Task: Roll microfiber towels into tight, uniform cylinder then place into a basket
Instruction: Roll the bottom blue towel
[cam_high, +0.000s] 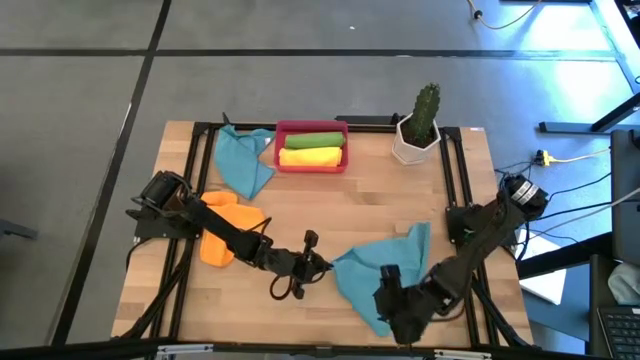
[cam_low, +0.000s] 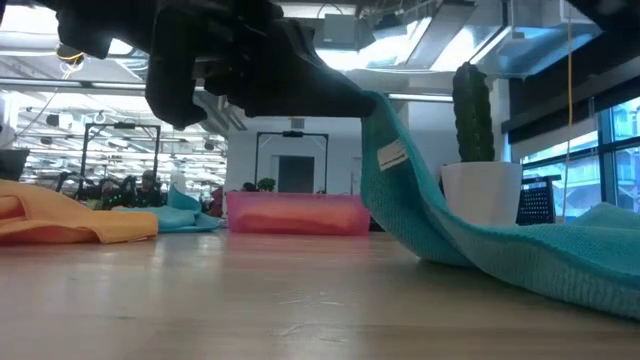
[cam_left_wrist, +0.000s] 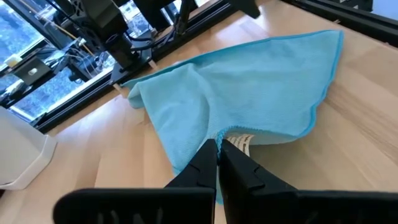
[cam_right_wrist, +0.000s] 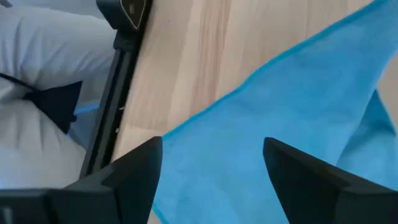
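A teal microfiber towel (cam_high: 392, 258) lies spread on the table's near right, one corner raised. My left gripper (cam_left_wrist: 217, 158) is shut on that corner, close to the sewn-in label (cam_left_wrist: 239, 142). My right gripper (cam_right_wrist: 211, 171) hangs open over the towel's near part (cam_right_wrist: 280, 112), touching nothing that I can see. The red basket (cam_high: 312, 165) at the far middle holds a green roll (cam_high: 312, 139) and a yellow roll (cam_high: 310, 157). A second teal towel (cam_high: 245, 160) and an orange towel (cam_high: 225, 228) lie loose on the left. My left gripper pinches the teal towel's left corner (cam_left_wrist: 214, 138) between its two fingers, beside the label. The fingers come from the table's left, slanting a little downward. The corner (cam_low: 378, 110) is lifted off the table. The cloth slopes slack down from it, and the rest lies on the wood.
A cactus in a white pot (cam_high: 418, 130) stands at the far right, beside the basket. Black frame rails (cam_high: 455, 190) run along the table's left, right and far sides. Bare wood (cam_high: 330, 210) lies between the basket and the held towel.
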